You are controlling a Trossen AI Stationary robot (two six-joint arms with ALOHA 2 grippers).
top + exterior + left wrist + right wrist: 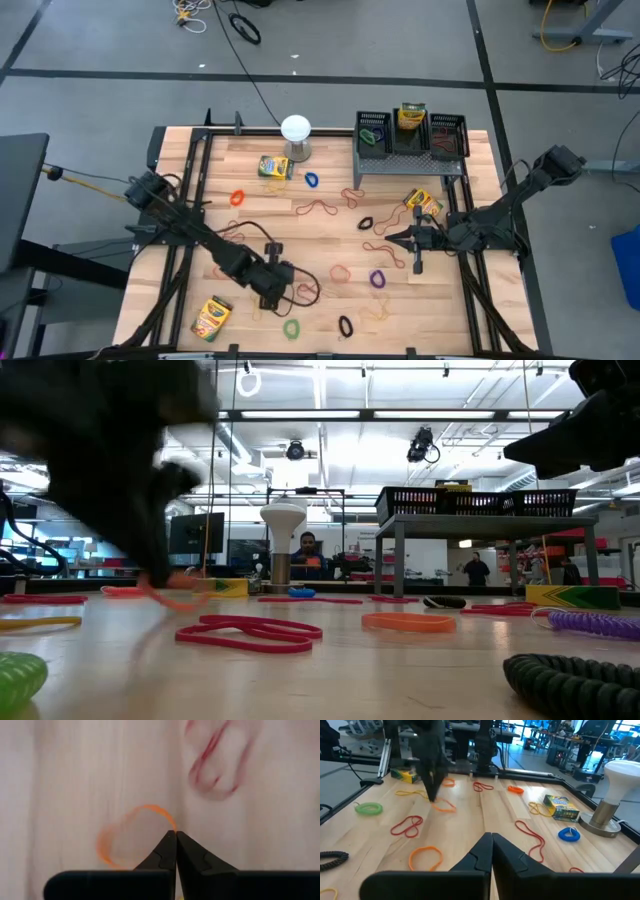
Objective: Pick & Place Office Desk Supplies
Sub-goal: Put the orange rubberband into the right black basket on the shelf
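Note:
Rubber bands of many colours lie scattered on the wooden table (250,225). My left gripper (283,293) is at the near middle, pointing steeply down, shut on an orange rubber band (125,837). My right gripper (400,240) hovers at the right, pointing toward the table's left, shut (492,836) with nothing between its fingers. Crayon boxes lie at the near left (211,316), by the globe (273,166) and at the right (423,203). Another crayon box (411,116) stands in the middle one of three black mesh bins (375,133) on the riser. My left gripper pinches one strand of the orange rubber band (173,826) at the loop's edge, right at the free ends of its two fingers (165,852). The fingers come slanting down from the table's left. The rest of the loop (444,806) spreads out beside the tips, low over the wood.
A white globe on a short stand (296,130) and the grey riser (455,175) stand at the far side. Loose bands lie around: red (318,208), purple (377,279), green (291,327), black (345,326), blue (311,181). People (307,550) show beyond the table.

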